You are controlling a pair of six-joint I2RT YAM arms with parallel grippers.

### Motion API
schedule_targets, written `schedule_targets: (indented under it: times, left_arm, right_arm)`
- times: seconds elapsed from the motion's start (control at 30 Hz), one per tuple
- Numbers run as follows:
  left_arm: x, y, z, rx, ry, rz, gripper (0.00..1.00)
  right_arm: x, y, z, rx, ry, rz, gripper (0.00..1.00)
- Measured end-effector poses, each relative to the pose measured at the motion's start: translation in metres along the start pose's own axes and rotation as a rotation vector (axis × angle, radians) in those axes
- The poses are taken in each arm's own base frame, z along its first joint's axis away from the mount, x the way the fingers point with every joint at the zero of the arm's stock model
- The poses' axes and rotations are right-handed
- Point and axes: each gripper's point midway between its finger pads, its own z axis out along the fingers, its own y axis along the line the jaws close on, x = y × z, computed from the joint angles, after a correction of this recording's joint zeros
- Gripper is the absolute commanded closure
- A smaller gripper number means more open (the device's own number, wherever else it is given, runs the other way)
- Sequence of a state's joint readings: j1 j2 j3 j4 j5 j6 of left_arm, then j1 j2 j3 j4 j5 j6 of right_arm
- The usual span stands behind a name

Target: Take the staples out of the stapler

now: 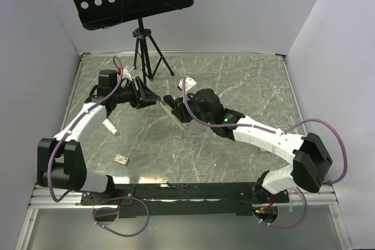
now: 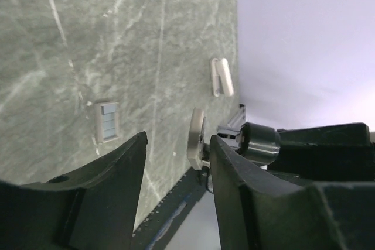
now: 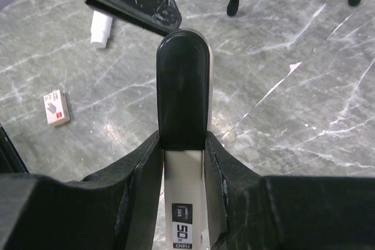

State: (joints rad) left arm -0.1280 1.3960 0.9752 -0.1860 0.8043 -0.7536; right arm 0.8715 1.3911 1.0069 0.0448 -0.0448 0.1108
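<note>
Over grey marbled tabletop [image 1: 176, 162], your right jaws pinch the stapler [image 3: 183, 86], left jaws spread nearby; no staples out yet.

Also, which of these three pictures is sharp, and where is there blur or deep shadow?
Top external view: evenly lit, sharp, only soft shadows on the table. Left wrist view: softest, the left pincer a dark blur up close. Right wrist view: the stapler is crisp in the right pincer, itself almost featureless black.
</note>
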Motion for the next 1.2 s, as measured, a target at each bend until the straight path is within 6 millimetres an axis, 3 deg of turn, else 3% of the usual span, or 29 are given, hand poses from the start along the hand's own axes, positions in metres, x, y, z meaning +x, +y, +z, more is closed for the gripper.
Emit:
schedule_targets:
  times: [0.23, 0.43, 0.67, 0.8, 1.0, 1.07, 1.1, 1.13, 1.2]
  left_arm:
    - [0.014, 0.003, 0.002, 0.042, 0.038, -0.031, 0.49]
    - [0.012, -0.003, 0.002, 0.08, 0.034, -0.008, 0.5]
    - [0.016, -0.006, 0.005, 0.127, 0.042, -0.019, 0.61]
    - [0.021, -0.006, 0.01, 0.132, 0.065, -0.03, 0.62]
    - [0.021, -0.007, 0.011, 0.137, 0.071, -0.032, 0.75]
    - [0.021, -0.006, 0.012, 0.136, 0.071, -0.03, 0.9]
    - [0.022, -0.005, 0.012, 0.136, 0.074, -0.026, 0.97]
    - [0.022, -0.004, 0.013, 0.133, 0.081, -0.021, 0.99]
    - [0.021, -0.002, 0.015, 0.124, 0.093, -0.021, 0.99]
  right_arm:
    - [-0.005, 0.001, 0.0, -0.002, -0.018, 0.0, 1.0]
    - [-0.006, 0.001, 0.0, -0.004, -0.023, 0.0, 1.0]
    - [-0.008, 0.003, 0.001, -0.012, -0.031, 0.003, 1.0]
    - [-0.008, 0.004, 0.003, -0.019, -0.033, 0.007, 1.0]
    - [0.001, 0.005, 0.01, -0.03, -0.011, 0.022, 1.0]
    - [0.003, 0.005, 0.013, -0.03, -0.005, 0.026, 1.0]
    - [0.004, 0.005, 0.014, -0.03, -0.003, 0.027, 0.95]
    - [0.005, 0.005, 0.015, -0.027, -0.003, 0.03, 0.81]
    - [0.006, 0.003, 0.017, -0.016, 0.008, 0.036, 0.67]
